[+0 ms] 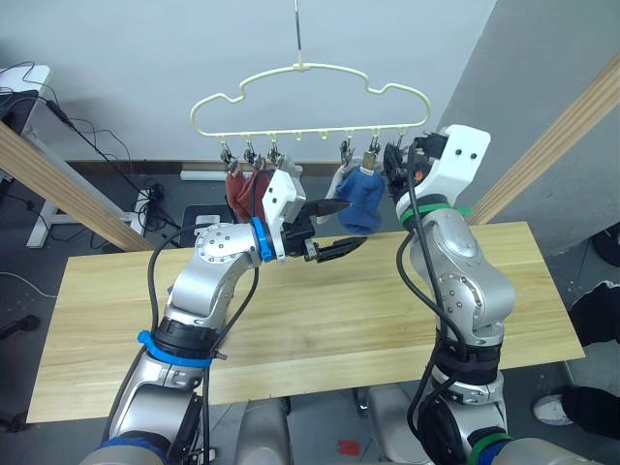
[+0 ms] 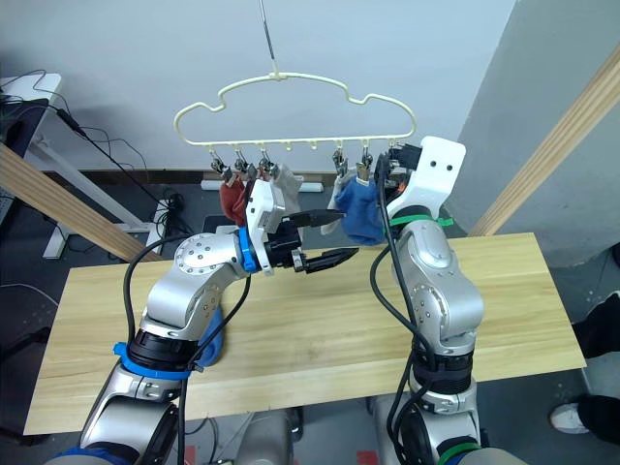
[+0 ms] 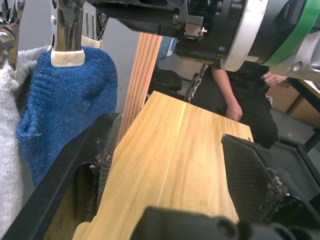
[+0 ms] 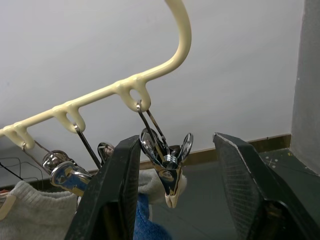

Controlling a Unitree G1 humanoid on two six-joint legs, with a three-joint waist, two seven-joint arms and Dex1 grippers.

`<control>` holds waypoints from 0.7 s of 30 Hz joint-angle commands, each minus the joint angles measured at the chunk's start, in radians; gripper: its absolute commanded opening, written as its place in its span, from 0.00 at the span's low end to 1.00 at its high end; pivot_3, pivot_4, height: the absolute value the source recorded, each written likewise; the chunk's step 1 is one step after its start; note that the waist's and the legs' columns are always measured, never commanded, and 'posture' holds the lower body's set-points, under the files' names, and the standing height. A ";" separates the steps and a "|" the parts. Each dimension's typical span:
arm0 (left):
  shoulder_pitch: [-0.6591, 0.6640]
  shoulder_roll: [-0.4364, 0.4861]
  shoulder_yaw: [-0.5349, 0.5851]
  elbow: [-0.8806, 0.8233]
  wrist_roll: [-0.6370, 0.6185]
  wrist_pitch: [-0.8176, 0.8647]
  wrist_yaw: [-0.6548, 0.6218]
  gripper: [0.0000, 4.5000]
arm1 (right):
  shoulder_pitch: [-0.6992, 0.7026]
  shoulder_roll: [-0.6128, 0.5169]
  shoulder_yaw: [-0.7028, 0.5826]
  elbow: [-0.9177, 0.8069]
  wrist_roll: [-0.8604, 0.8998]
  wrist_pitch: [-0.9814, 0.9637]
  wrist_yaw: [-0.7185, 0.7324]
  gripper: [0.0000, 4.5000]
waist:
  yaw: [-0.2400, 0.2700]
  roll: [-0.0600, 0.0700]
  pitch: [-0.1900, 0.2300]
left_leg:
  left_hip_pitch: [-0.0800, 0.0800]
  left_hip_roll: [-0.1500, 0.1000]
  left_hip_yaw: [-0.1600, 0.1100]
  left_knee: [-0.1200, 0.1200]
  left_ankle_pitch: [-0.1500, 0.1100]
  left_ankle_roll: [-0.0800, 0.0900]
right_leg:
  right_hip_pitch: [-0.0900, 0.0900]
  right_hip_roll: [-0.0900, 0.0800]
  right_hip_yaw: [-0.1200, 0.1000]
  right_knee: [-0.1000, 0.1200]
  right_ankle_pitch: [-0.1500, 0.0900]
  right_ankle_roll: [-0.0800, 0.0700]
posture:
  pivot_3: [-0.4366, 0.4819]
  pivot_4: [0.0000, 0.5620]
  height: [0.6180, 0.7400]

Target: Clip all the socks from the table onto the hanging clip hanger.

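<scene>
Hanging above the long pale wooden plank table, the thin pale yellow wire clip hanger carries rust red knit socks toward its left end, a light grey sock and a blue knit ankle sock further right. The left end effector is spread open and empty beside the blue sock. The right end effector, released, straddles the last free metal clip.
</scene>
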 commanded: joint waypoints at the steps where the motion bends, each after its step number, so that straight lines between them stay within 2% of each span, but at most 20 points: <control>1: -0.008 0.000 -0.001 -0.024 -0.001 -0.017 -0.006 0.80 | -0.030 0.029 0.006 -0.021 0.008 -0.030 -0.001 0.53 | 0.000 0.000 0.000 | 0.000 0.000 0.000 0.000 0.000 0.000 | 0.000 0.000 0.000 0.000 0.000 0.000 | 0.29 0.50 1.00; 7: -0.007 0.000 -0.002 -0.026 -0.001 -0.015 -0.005 0.80 | -0.029 0.023 0.011 -0.021 0.006 -0.028 0.002 0.53 | 0.000 0.000 0.000 | 0.000 0.000 0.000 0.000 0.000 0.000 | 0.000 0.000 0.000 0.000 0.000 0.000 | 0.29 0.50 1.00; 15: 0.007 0.007 -0.002 -0.030 0.001 -0.018 -0.008 0.80 | -0.025 0.014 0.023 -0.017 -0.001 -0.038 0.016 0.01 | 0.000 0.000 0.000 | 0.000 0.000 0.000 0.000 0.000 0.000 | 0.000 0.000 0.000 0.000 0.000 0.000 | 0.29 0.49 1.00; 21: 0.044 0.024 0.004 -0.041 0.003 -0.019 -0.004 0.80 | -0.020 0.007 0.028 -0.017 -0.005 -0.043 0.021 0.00 | 0.000 0.000 -0.003 | 0.000 0.000 0.000 0.000 0.000 0.000 | 0.000 0.000 0.000 0.000 0.000 0.000 | 0.29 0.48 1.00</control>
